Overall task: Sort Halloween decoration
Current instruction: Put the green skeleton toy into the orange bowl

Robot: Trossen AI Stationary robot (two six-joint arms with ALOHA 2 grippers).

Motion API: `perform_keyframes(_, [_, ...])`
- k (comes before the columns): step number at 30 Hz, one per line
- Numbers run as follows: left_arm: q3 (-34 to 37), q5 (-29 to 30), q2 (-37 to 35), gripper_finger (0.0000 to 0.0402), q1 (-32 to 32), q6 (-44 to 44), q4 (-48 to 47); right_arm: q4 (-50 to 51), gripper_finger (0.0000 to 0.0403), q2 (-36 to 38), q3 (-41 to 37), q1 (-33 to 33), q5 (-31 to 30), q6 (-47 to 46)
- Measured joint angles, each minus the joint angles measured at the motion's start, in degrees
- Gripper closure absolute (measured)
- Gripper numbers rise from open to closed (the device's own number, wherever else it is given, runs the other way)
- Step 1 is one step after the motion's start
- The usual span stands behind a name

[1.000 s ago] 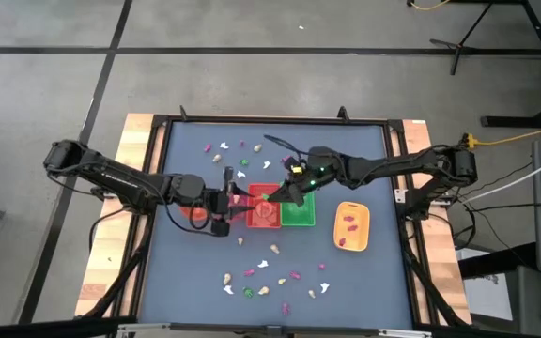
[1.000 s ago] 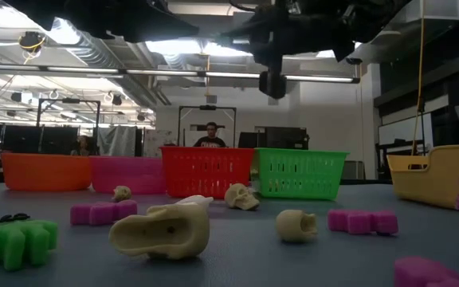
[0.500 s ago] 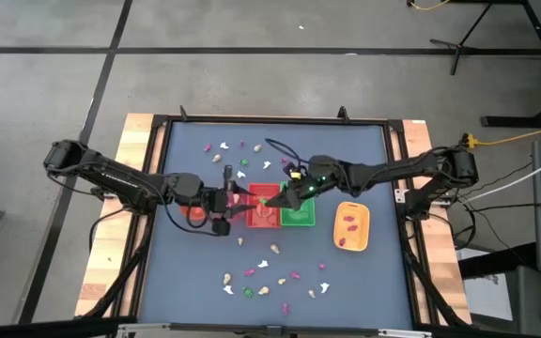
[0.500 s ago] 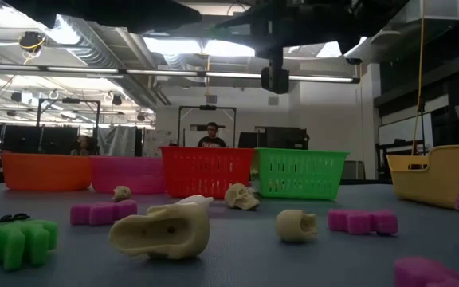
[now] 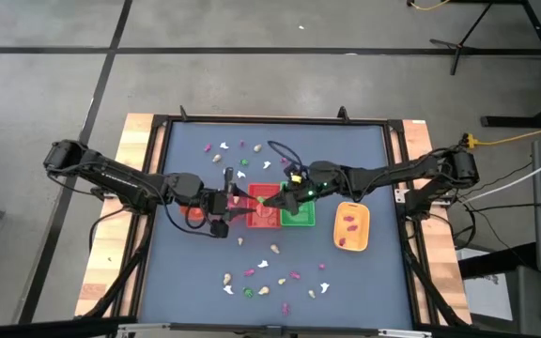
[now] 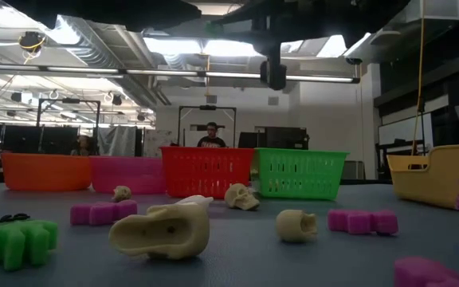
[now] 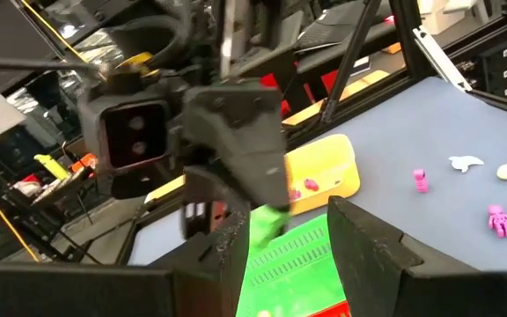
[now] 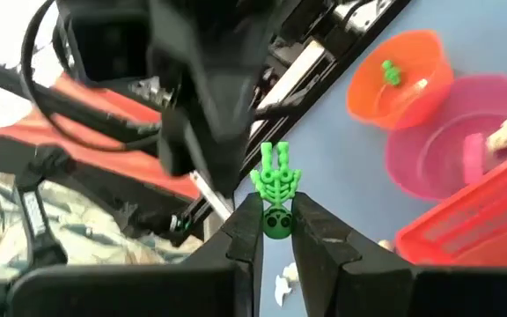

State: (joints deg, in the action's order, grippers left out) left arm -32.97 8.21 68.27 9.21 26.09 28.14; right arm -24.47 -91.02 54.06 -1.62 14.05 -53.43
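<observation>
We see the right gripper [image 8: 275, 231] pinching a small green skeleton [image 8: 275, 187] by its skull, ribs & arms sticking up. Left gripper [image 7: 284, 231] w/ fingers spread, holding nothing, over the red basket [image 7: 297, 264].

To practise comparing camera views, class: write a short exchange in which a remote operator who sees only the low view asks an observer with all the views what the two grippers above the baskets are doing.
Operator: In the low view I see only dark arm shapes overhead. Is the right gripper carrying anything?
Observer: Yes. The right gripper is pinching a green skeleton by its head.
Operator: Where is it, and what about the left gripper?
Observer: From above, the right gripper hovers about where the red basket meets the green basket. The left gripper is open and empty.
</observation>
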Motion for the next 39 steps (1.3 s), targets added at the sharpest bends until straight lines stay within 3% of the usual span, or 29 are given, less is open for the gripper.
perform_keyframes(21, [0.0, -2.19, 0.0, 0.0264, -0.02, -0.02, -0.17, -0.64, 0.0354, 0.0, 0.0, -3.29, -4.84, 5.03])
perform_keyframes(39, [0.0, -2.16, 0.19, 0.0264, -0.02, -0.02, -0.11, -2.9, 0.0354, -3.18, 0.76, -3.3, -4.75, 7.26])
